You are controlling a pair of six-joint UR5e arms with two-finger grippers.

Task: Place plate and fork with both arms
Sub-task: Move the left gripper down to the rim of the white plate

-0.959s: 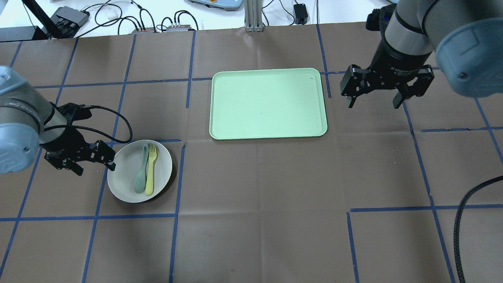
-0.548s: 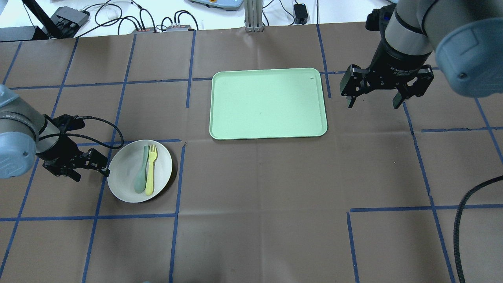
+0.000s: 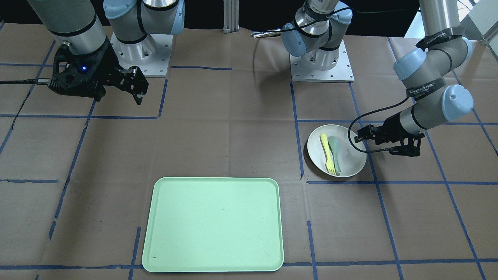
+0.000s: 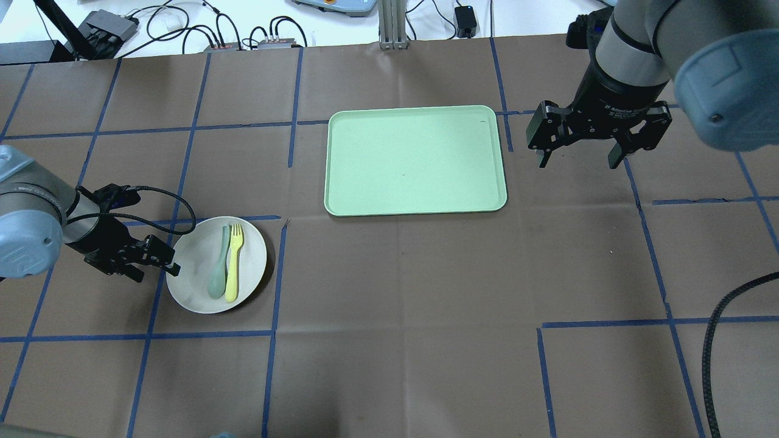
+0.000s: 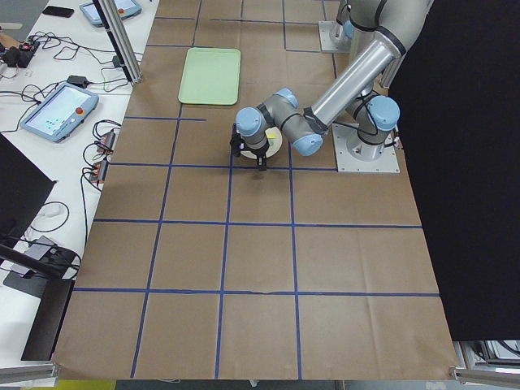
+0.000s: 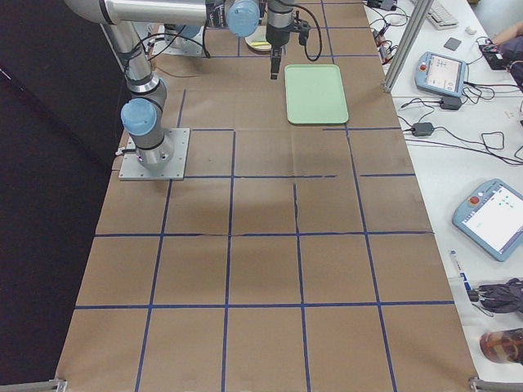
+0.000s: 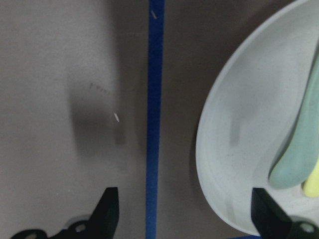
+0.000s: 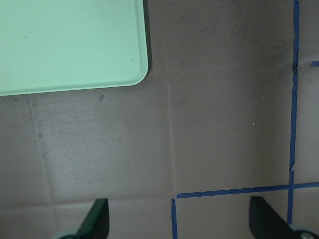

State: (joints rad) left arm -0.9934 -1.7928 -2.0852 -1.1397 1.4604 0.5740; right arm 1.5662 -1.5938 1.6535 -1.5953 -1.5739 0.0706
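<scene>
The off-white plate (image 4: 188, 277) lies at the table's left, with the pale-yellow fork (image 4: 233, 267) and a grey-green spoon (image 4: 217, 274) side by side in it. My left gripper (image 4: 154, 271) is open and low at the plate's left edge. In the left wrist view (image 7: 184, 219) one finger is over the plate (image 7: 239, 149) and the other is outside it, with the rim between them. My right gripper (image 4: 577, 163) is open and empty, held above the table right of the tray. Its wrist view (image 8: 180, 224) shows bare paper between the fingers.
A rectangular light-green tray (image 4: 414, 158) lies at mid-table, towards the far side, and holds nothing. Its corner shows in the right wrist view (image 8: 75, 45). Brown paper with blue tape lines covers the table. Cables and boxes lie beyond the far edge.
My left gripper has moved lower and nearer the robot along the plate's left edge, first easing off the rim, then back over it. The right arm, plate, fork and spoon have not moved.
</scene>
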